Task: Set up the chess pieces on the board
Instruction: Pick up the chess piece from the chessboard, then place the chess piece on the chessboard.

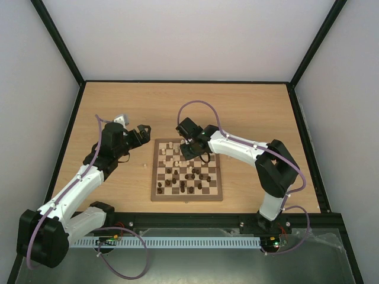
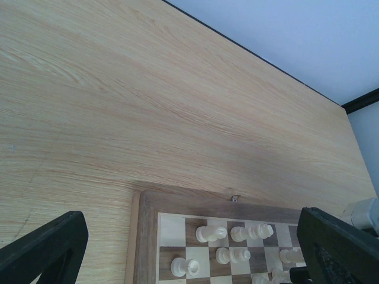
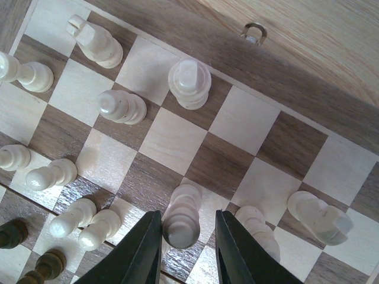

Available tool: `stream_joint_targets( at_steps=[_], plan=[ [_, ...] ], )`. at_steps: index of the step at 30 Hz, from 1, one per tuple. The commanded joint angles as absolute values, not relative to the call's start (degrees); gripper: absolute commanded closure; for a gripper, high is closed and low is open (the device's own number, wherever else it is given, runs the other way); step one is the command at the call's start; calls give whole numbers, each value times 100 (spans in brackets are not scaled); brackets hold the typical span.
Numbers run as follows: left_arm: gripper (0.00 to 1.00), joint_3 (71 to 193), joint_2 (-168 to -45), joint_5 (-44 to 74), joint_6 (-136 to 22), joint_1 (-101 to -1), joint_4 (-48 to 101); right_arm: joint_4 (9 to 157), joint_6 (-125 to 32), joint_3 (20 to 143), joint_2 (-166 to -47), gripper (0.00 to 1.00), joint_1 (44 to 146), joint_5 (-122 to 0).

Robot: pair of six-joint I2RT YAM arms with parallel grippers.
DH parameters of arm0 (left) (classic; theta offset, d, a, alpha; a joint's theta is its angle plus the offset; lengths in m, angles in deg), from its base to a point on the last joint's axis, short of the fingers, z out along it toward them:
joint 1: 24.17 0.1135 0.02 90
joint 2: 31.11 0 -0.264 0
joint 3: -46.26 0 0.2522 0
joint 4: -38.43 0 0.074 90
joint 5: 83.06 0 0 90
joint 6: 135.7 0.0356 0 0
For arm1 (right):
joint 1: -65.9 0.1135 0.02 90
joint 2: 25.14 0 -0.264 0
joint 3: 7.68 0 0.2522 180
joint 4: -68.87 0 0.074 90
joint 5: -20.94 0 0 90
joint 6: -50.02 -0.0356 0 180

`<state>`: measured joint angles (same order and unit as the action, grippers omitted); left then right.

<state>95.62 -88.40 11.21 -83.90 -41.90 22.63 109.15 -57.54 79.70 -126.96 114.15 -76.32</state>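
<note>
The board (image 1: 187, 197) lies mid-table with cream chess pieces (image 1: 172, 151) toward its far side and dark ones (image 1: 189, 176) nearer me, several off their home squares. My right gripper (image 1: 188, 148) hangs over the far rows. In the right wrist view its fingers (image 3: 148, 248) straddle an upright cream piece (image 3: 180, 216); the left finger touches it and a gap shows on the right. My left gripper (image 1: 142, 131) hovers wide open and holds nothing off the board's far left corner (image 2: 177, 204), with cream pieces (image 2: 210, 234) below it.
Bare wooden table surrounds the board, bounded by a black frame and pale walls. A small metal clasp (image 3: 253, 31) sits on the board's far border (image 3: 284, 89). Cream pieces (image 3: 189, 83) stand close around the right gripper.
</note>
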Motion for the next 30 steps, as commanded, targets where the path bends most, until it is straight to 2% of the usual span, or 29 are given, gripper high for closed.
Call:
stream_joint_targets(
  at_steps=[1, 10, 30],
  plan=[
    [1, 9510, -8828, 1096, -8420, -4193, 2326, 11260, -5696, 8033, -12803, 75, 11450, -7568],
    [0, 9517, -8828, 1098, -8425, -4193, 2324, 11218, -5678, 8102, -12927, 86, 11449, -7602],
    [0, 9513, -8832, 1133, -8421, -4198, 2325, 11273, -5835, 8858, -13427, 87, 11090, -8279]
  ],
)
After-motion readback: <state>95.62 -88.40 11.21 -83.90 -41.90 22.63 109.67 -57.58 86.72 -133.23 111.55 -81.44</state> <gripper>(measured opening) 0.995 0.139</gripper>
